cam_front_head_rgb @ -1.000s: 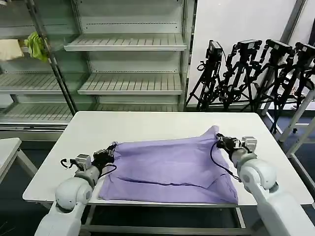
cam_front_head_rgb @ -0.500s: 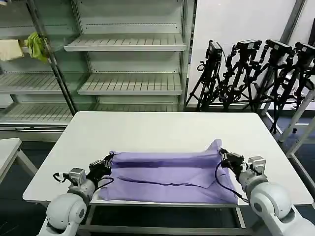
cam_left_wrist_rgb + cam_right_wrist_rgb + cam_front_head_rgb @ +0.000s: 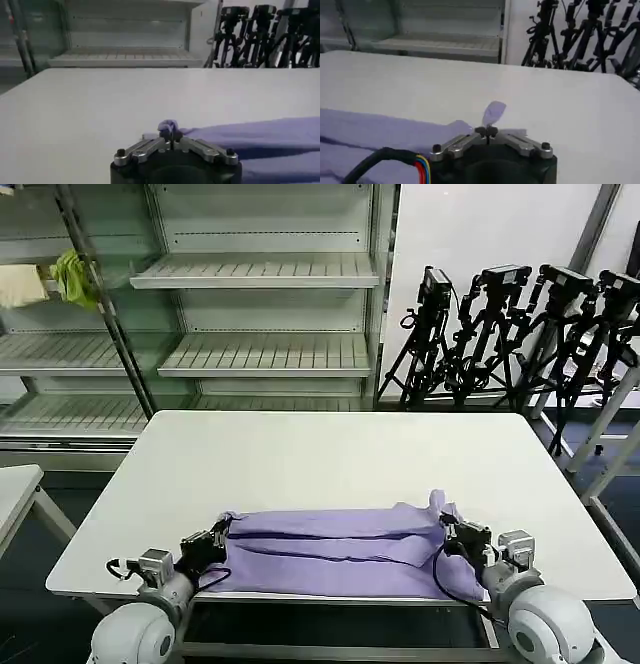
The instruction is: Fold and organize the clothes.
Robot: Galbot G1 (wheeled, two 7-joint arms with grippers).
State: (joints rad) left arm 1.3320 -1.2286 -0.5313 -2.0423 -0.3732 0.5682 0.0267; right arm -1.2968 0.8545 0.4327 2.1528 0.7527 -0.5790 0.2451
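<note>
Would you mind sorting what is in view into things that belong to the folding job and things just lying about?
Job:
lavender T-shirt
left gripper, shut on its corner
right gripper, shut on its corner
white table

Lying about:
yellow-green cloth
cream cloth
tripods
shelves

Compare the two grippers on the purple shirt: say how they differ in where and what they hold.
The left gripper pinches the lavender T-shirt at its left end; the right gripper pinches the right end. At the left gripper only a small nub of fabric pokes above the fingers; at the right gripper a taller flap stands up. Both are shut on the cloth, low near the table's near edge.
</note>
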